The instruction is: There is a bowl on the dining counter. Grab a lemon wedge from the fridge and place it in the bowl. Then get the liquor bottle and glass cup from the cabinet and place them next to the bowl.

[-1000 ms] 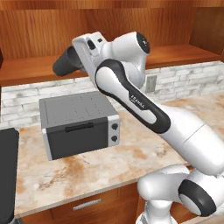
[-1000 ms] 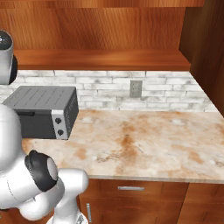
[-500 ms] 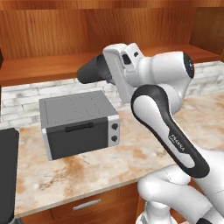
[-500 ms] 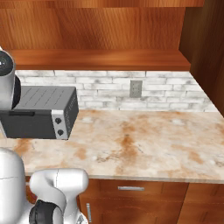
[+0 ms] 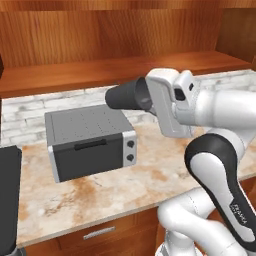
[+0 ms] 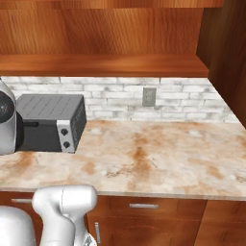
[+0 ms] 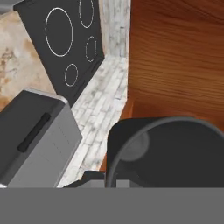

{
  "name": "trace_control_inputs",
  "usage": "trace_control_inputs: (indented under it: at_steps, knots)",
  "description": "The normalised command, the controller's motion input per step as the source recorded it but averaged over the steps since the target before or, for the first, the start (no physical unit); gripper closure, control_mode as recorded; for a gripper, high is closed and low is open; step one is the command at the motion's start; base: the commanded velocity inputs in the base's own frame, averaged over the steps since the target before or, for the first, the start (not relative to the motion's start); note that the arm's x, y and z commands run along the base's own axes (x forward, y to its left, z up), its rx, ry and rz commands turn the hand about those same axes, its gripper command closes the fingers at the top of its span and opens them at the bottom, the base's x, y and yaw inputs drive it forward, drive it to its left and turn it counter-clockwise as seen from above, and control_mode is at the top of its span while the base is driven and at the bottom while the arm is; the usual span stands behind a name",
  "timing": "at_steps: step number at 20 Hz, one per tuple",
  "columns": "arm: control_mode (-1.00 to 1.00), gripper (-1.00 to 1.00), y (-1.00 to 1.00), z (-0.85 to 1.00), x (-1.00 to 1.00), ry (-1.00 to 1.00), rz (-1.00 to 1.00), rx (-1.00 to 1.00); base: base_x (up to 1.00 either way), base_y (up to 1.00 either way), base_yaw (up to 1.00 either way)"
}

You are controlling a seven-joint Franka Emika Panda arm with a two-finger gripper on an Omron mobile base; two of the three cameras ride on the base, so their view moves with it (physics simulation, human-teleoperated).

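Note:
The glass cup [image 5: 123, 96] is a dark grey tumbler lying sideways in the air above the wall counter, its base pointing left. My gripper [image 5: 146, 94] is shut on its rim end, level with the lower wooden shelf of the cabinet [image 5: 75, 75]. In the hand view the glass cup [image 7: 168, 151] sits right in front of the camera, rim towards me, against the reddish wood of the cabinet [image 7: 175, 57]. The bowl, dining counter, fridge, lemon wedge and liquor bottle are out of view.
A grey toaster oven [image 5: 90, 142] [image 6: 48, 122] [image 7: 35, 135] stands on the marble wall counter [image 6: 144, 158] below the cup. A black cooktop [image 7: 65, 43] [image 5: 7, 195] lies to its left. A wall outlet [image 6: 149, 96] sits in the white brick backsplash.
The arm has swung to the right with the glass cup in the gripper, so the cup now hangs further right over the toaster oven. The toaster oven has not moved.

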Motion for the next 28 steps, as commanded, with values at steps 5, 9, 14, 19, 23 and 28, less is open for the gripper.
trace_control_inputs:
  at_steps: [5, 9, 14, 19, 23, 28]
  knots:
    - [1.00, 1.00, 0.00, 0.00, 0.00, 0.00, 0.00, 0.00, -0.74, -0.41, 0.00]
    - [1.00, 1.00, 0.00, 0.00, 0.00, 0.00, 0.00, 0.00, -0.76, -0.73, 0.24]
    - [1.00, 1.00, 0.00, 0.00, 0.00, 0.00, 0.00, 0.00, -0.83, -0.76, 0.34]
    - [1.00, 1.00, 0.00, 0.00, 0.00, 0.00, 0.00, 0.00, -0.97, -0.73, 0.40]
    - [1.00, 1.00, 0.00, 0.00, 0.00, 0.00, 0.00, 0.00, -0.99, -0.71, 0.42]
    - [1.00, 1.00, 0.00, 0.00, 0.00, 0.00, 0.00, 0.00, -1.00, -0.70, 0.41]
